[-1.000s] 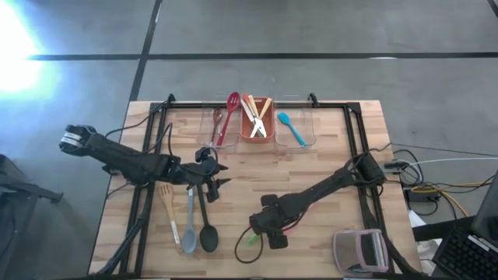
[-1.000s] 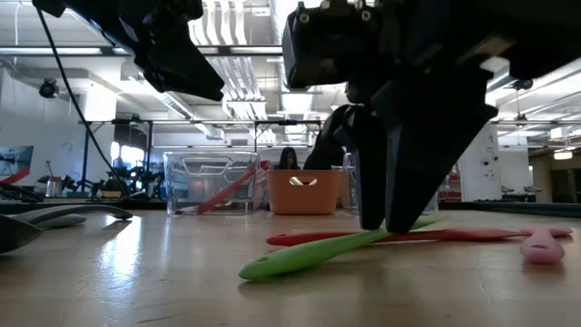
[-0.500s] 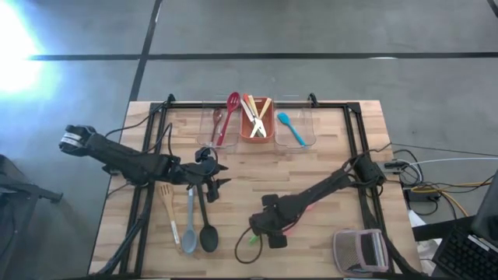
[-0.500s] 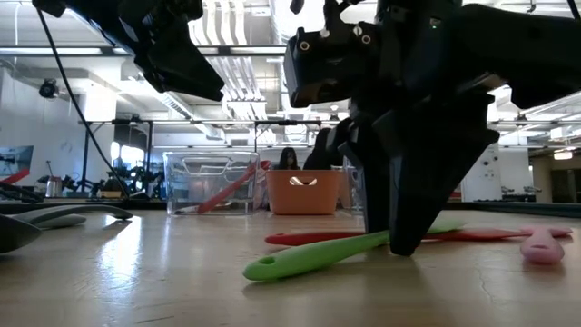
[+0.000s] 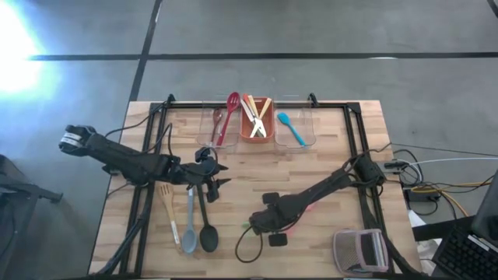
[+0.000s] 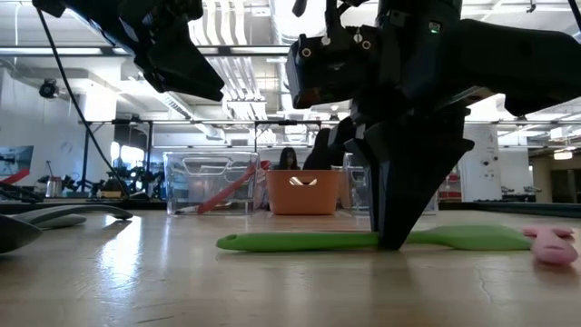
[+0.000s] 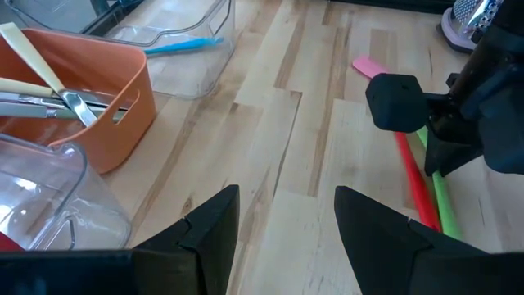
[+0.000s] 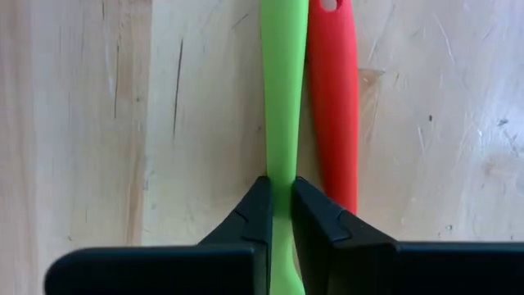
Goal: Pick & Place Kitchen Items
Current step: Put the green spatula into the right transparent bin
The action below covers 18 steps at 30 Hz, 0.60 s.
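Observation:
My right gripper (image 8: 281,205) stands at the table's near middle, shut on a green plastic spoon (image 6: 300,242) that lies flat on the wood. A red spoon (image 8: 332,106) lies close alongside the green one. A pink spoon (image 6: 552,245) rests on the table beside them. My left gripper (image 5: 215,173) hovers open over the table's left middle, above the handles of a wooden spatula (image 5: 167,206), a grey spoon (image 5: 189,225) and a black spoon (image 5: 207,230), touching none of them. My right gripper pinches the green spoon's handle (image 8: 282,168) between its two fingers, one on each long side. The fingers (image 6: 399,204) come from above, pointing down, and their tips reach the tabletop. The spoon lies level along the table.
At the far edge stand three bins: a clear one with red spoons (image 5: 222,124), an orange one with pale sticks (image 5: 255,124), and a clear one with a blue spoon (image 5: 294,128). A grey-and-pink gadget (image 5: 359,250) sits at the near right corner.
My right gripper has shut on the green spoon's handle and lowered slightly. The spoon has turned about on the table: it lay slanting across the red spoon and now lies alongside it.

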Motion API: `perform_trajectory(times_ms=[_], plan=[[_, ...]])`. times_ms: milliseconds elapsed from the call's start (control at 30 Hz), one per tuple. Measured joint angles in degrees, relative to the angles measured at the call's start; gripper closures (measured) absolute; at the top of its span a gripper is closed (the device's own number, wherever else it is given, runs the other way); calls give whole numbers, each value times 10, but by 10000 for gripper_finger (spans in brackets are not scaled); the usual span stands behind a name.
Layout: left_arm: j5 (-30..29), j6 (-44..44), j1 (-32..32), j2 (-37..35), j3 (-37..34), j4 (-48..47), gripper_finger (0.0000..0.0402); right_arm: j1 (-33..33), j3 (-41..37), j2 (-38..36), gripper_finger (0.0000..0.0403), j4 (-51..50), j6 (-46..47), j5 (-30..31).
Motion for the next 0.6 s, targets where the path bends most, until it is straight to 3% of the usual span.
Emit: perform_trajectory(times_ms=[200,433,600], plan=[[15,-16,0,0,0,0,197,-1,0,0,388,0,-4,-11],[148,-50,-4,23,0,3,197,-1,-1,0,390,1,-12,-12],[190,-72,-12,84,0,20,197,0,-1,-1,391,2,-12,11]])
